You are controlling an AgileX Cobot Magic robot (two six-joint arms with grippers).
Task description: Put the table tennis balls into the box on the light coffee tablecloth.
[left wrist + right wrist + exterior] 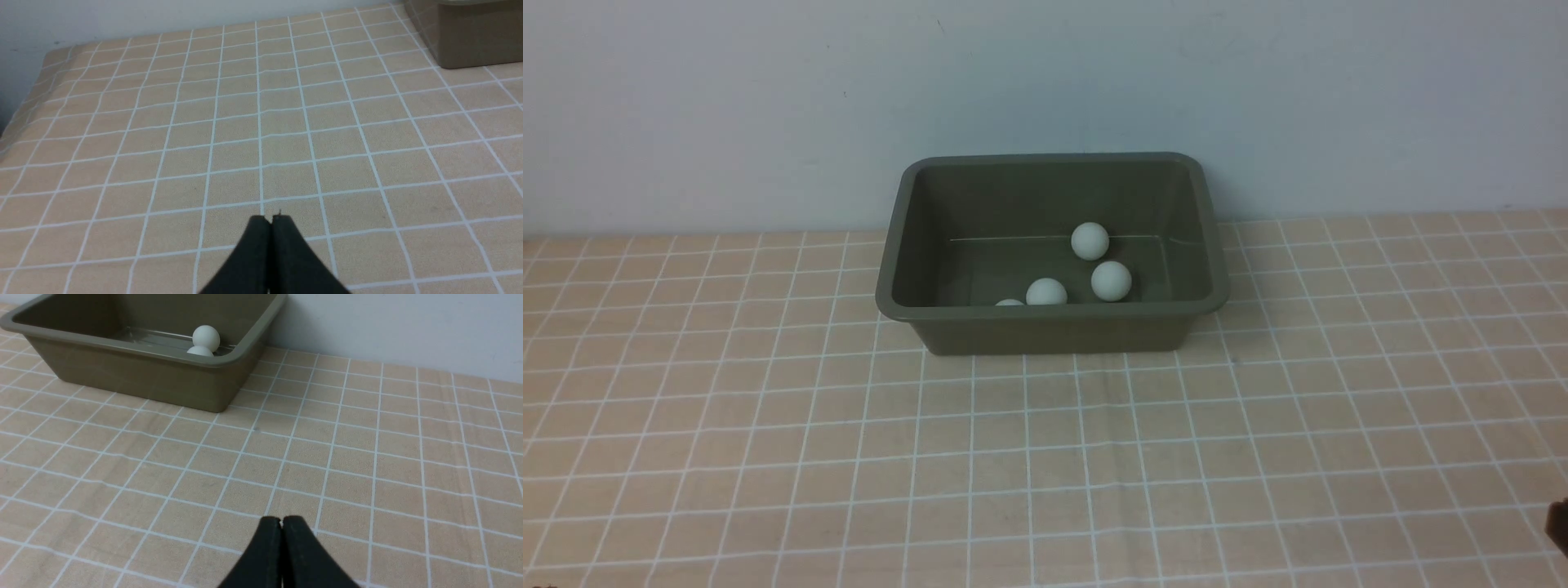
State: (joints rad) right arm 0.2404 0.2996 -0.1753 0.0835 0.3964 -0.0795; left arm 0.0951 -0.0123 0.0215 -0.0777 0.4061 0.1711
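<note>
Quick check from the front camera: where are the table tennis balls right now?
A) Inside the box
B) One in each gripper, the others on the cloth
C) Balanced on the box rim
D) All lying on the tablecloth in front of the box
A: the table tennis balls all sit on the floor of the box, one half hidden behind its near wall, and none lies on the light coffee tablecloth.

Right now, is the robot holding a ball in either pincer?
No. The left pincer and the right pincer are both shut on nothing. The balls lie in the box.
</note>
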